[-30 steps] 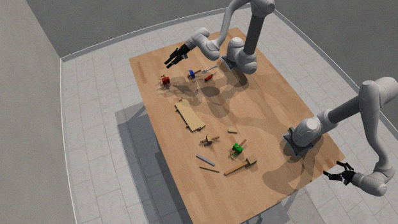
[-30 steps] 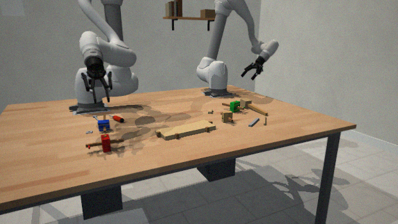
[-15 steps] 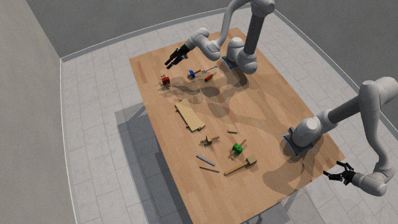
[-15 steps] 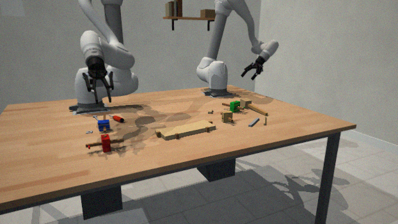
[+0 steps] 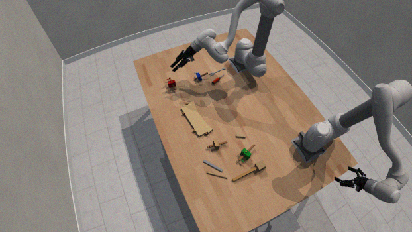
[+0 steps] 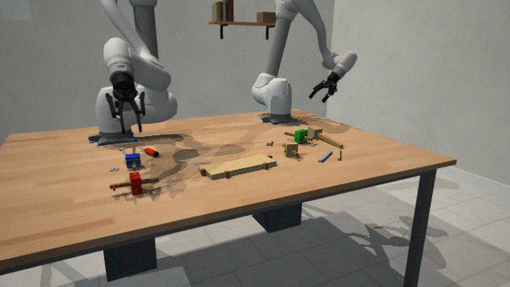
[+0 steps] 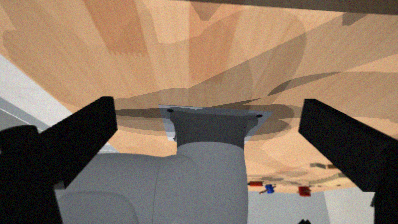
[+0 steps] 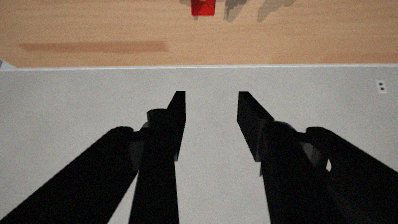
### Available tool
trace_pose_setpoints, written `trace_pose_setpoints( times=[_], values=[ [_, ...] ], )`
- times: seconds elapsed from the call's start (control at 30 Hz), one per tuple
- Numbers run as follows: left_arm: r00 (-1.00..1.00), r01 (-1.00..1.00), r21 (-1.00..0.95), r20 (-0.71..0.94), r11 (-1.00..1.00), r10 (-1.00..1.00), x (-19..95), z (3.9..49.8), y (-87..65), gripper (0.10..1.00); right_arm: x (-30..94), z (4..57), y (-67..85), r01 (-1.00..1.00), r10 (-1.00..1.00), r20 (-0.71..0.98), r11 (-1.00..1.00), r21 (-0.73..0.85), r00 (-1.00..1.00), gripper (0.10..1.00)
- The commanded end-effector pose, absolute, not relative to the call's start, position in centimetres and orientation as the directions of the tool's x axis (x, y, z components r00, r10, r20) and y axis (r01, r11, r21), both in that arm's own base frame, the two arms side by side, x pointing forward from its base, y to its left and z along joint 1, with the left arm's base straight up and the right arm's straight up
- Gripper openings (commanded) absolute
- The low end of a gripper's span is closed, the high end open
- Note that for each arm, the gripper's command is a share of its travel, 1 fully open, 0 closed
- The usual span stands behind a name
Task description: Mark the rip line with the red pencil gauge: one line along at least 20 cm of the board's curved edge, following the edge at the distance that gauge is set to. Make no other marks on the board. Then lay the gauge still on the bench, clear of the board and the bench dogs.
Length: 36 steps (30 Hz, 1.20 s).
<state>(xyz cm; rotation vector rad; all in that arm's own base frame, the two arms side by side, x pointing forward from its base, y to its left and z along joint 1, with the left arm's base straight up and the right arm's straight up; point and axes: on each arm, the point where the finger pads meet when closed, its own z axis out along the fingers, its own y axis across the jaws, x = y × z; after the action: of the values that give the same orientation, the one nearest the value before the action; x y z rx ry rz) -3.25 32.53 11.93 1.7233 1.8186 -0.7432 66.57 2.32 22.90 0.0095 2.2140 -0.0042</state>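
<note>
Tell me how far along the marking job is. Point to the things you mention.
Done: nothing I can make out; no pencil line shows on the board [image 5: 197, 120] [image 6: 242, 166], though a faint one could be missed at this size.
In hand: nothing. The right gripper [image 5: 173, 67] [image 6: 131, 130] [image 8: 211, 106] is partly open and empty above the bench, near the red gauge [image 5: 171, 83] [image 6: 135, 183] [image 7: 304, 191] [image 8: 203, 7]; the left [image 5: 343, 174] [image 6: 317, 98] [image 7: 209, 114] is open.
Left: pick up the gauge, mark the curved edge, lay it clear.
</note>
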Motion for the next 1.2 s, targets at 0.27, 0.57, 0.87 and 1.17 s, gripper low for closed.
trace_pose_setpoints(
  times=[0.27, 0.57, 0.87, 1.17],
  values=[
    [-0.055, 0.998, -0.038, -0.706, 0.04, 0.706, -3.5, 12.1, 32.1, 1.0, 67.2, 23.4, 1.6, -0.003, 0.002, -0.777, 1.0, 0.005, -0.629, 0.372],
    [-0.055, 0.998, -0.038, -0.706, 0.04, 0.706, -3.5, 12.1, 32.1, 1.0, 67.9, 23.3, 1.7, -0.004, 0.002, -0.733, 1.0, 0.007, -0.68, 0.372],
    [-0.055, 0.998, -0.038, -0.706, 0.04, 0.706, -3.5, 12.1, 32.1, 1.0, 70.0, 23.3, 1.4, 0.004, 0.006, -0.542, 1.0, 0.005, -0.84, 0.372],
    [-0.055, 0.998, -0.038, -0.706, 0.04, 0.706, -3.5, 12.1, 32.1, 1.0, 72.2, 23.3, 1.4, 0.006, 0.008, -0.318, 1.0, 0.007, -0.948, 0.372]
  ],
)
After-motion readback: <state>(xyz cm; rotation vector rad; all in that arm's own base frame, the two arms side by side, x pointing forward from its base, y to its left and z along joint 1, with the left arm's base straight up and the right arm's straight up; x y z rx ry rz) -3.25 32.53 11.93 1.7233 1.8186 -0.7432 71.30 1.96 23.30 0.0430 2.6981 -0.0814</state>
